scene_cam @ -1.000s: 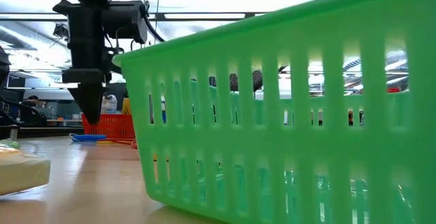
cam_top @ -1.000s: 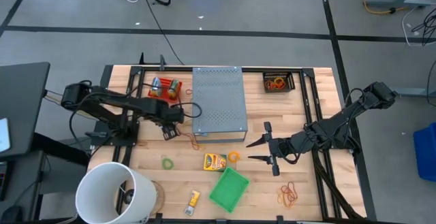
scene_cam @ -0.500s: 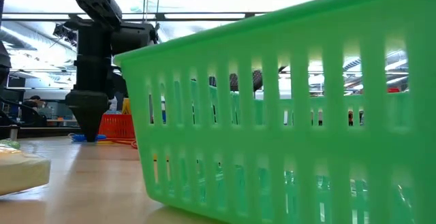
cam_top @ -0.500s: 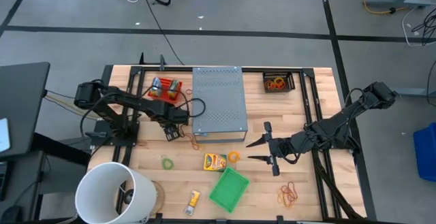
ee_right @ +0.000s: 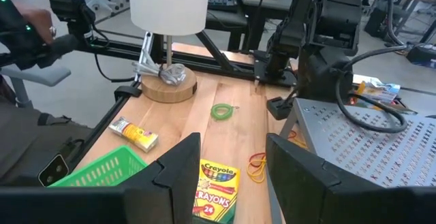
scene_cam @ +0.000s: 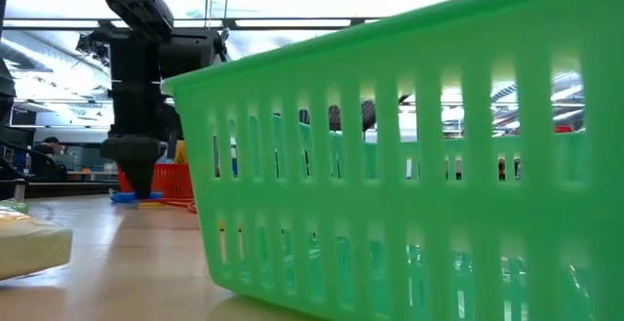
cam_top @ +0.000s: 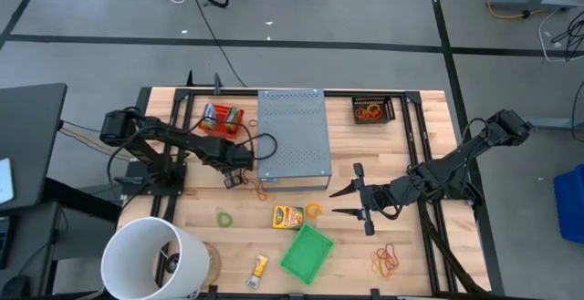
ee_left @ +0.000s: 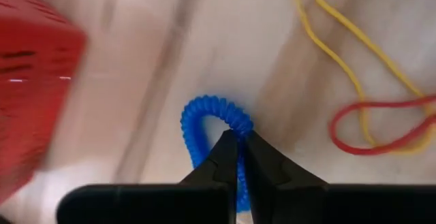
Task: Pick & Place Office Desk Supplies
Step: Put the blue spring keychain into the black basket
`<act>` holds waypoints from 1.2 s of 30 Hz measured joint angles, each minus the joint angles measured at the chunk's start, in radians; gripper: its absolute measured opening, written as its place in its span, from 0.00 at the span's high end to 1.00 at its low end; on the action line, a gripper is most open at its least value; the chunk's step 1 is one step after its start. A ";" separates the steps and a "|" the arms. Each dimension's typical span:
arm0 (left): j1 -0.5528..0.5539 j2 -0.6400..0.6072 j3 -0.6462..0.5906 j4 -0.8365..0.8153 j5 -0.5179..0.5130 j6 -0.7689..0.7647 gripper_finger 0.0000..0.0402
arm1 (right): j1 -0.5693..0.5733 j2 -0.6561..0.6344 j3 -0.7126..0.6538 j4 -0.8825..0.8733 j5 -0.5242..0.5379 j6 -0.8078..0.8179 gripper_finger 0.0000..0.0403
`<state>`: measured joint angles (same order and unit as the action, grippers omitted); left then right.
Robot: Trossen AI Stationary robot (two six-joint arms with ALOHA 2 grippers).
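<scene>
Since a second ago: left tool (cam_top: pixel 233 181) lowered to the table (cam_top: pixel 411 245) and gone from apart to clamped on the blue coiled band (ee_left: pixel 208 118); right tool (cam_top: pixel 347 201) unmoved.

Landmark: grey perforated box (cam_top: pixel 292 138), centre rear of table.

- White bucket (cam_top: pixel 151 259): far off the box's front-left corner, at the table's near-left corner.
- Green basket (cam_top: pixel 307 251): in front of the box, near the table's front edge.
- Red basket (cam_top: pixel 222 119): just left of the box.
- Black tray (cam_top: pixel 372 110): right of the box, holding orange bands.
- Crayon packet (cam_top: pixel 287 215): in front of the box, between it and the green basket.
- Right tool: off the box's front-right corner, fingers apart, holding nothing.
- Left tool: by the box's front-left corner, tips pinched on the blue band, the loop lying on the wood.
- Loose bands: yellow band (ee_left: pixel 340 30) and red band (ee_left: pixel 381 125) just beside the blue one; green loop (cam_top: pixel 224 217) further forward.

Handling advice: lift straight up and slowly; check the thin coil rises with the tips and drags no neighbouring band.
</scene>
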<state>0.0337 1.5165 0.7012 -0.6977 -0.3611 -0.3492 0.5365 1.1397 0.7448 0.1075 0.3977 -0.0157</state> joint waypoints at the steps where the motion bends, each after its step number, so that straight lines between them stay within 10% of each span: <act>1: -0.007 -0.007 0.000 -0.003 -0.010 -0.003 0.98 | 0.000 0.000 0.000 0.000 0.000 0.000 0.57; 20: -0.121 -0.324 0.000 0.057 -0.149 0.006 0.98 | -0.002 0.000 0.000 0.003 0.000 0.000 0.57; 36: -0.185 -0.574 0.001 0.482 -0.188 0.380 0.98 | -0.089 0.100 0.002 0.138 0.010 -0.084 0.57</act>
<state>-0.1509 0.9421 0.7019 -0.2158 -0.5487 0.0312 0.4479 1.2392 0.7467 0.2455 0.4080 -0.0996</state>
